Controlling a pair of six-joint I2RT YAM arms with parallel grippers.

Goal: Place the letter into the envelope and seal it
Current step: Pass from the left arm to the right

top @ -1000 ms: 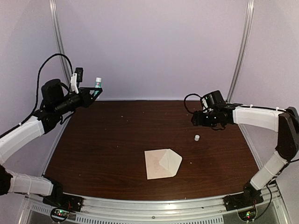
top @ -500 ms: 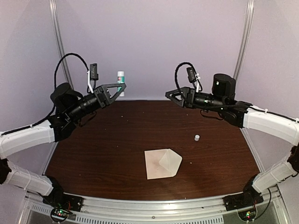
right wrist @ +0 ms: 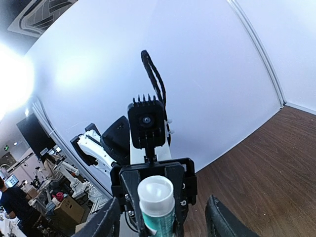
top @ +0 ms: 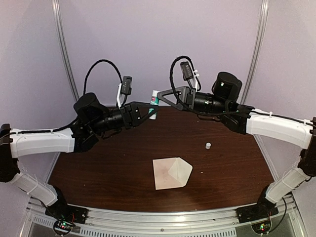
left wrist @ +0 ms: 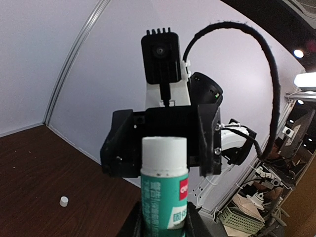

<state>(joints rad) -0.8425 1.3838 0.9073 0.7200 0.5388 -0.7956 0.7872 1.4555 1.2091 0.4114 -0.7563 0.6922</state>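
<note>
Table (top: pixel 108 163): dark brown wood, carrying the envelope and one small loose piece.
Envelope (top: pixel 171 173): lies flat on the table, nearest the arm bases of all the things, with its pointed end turned toward the right arm's side. No gripper touches it. Whether anything is inside cannot be told.
Small white cylinder (top: pixel 208 145): stands on the table beyond the envelope and to its right, well apart from it.
Left gripper (top: pixel 148 110): raised in the air beyond the envelope's left edge, clenched on the lower body of the glue stick.
Glue stick (top: pixel 154 100): white tube with a green label, high above the table past the envelope. Its white tip points up.
Right gripper (top: pixel 161 96): in the air beyond the envelope, facing the left gripper. Its fingers (right wrist: pixel 221 222) are spread on either side of the stick's tip, with a gap on each side and nothing grasped.
Wall (top: pixel 158 44): pale, behind both arms, farthest from the envelope.
</note>
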